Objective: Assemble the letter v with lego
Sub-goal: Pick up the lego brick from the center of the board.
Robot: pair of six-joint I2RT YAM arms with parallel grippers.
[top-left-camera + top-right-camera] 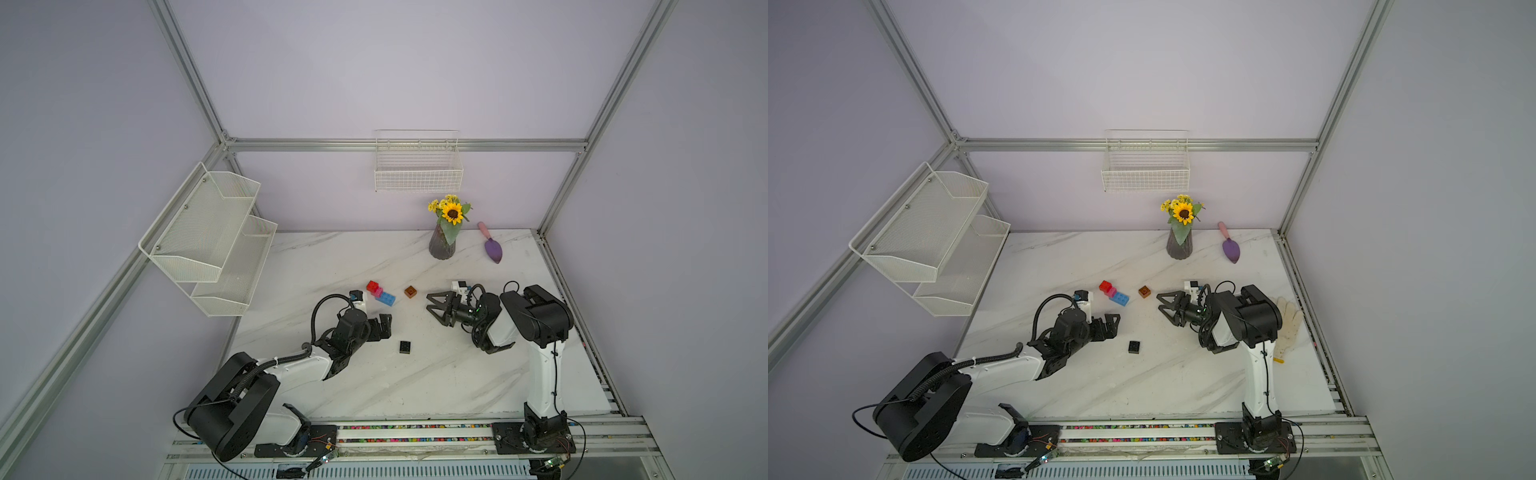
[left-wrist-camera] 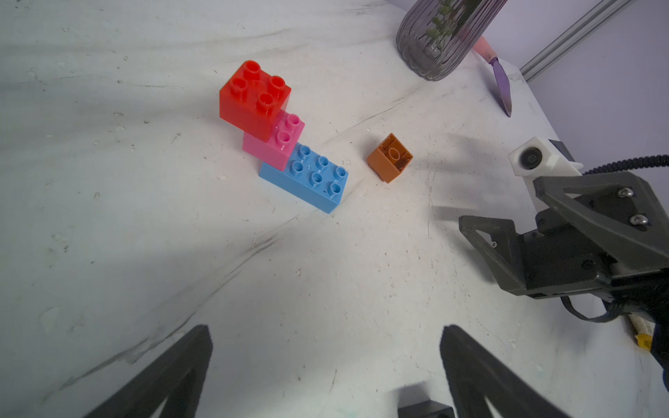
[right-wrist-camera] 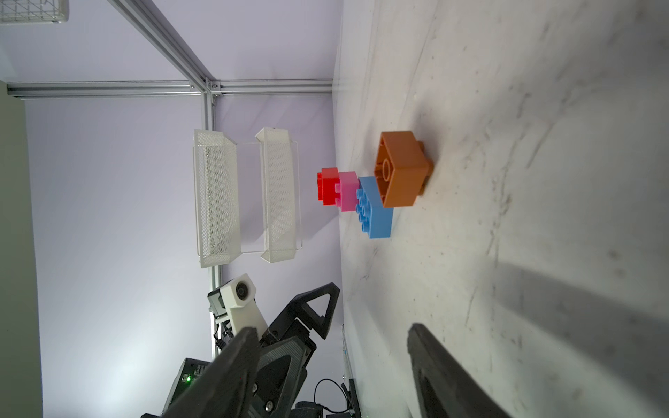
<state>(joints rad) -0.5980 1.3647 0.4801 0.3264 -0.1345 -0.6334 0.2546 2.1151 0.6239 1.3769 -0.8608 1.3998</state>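
Red [image 1: 372,286], pink [image 1: 377,291] and light-blue [image 1: 386,298] lego bricks stand joined as rising steps on the table in both top views. In the left wrist view red [image 2: 253,97] is on top, pink [image 2: 278,144] in the middle and blue [image 2: 311,181] at the bottom. An orange-brown brick [image 1: 410,291] lies alone to their right, upside down with its hollow side up [image 2: 390,159]. A black brick [image 1: 405,346] lies apart, nearer the front. My left gripper [image 1: 384,326] is open and empty, left of the black brick. My right gripper [image 1: 432,303] is open and empty, just right of the orange-brown brick [image 3: 402,170].
A vase of sunflowers [image 1: 442,245] and a purple trowel [image 1: 492,249] stand at the back right of the table. A white glove [image 1: 1289,328] lies behind the right arm. A mesh shelf [image 1: 208,237] hangs on the left wall and a wire basket [image 1: 417,166] on the back wall.
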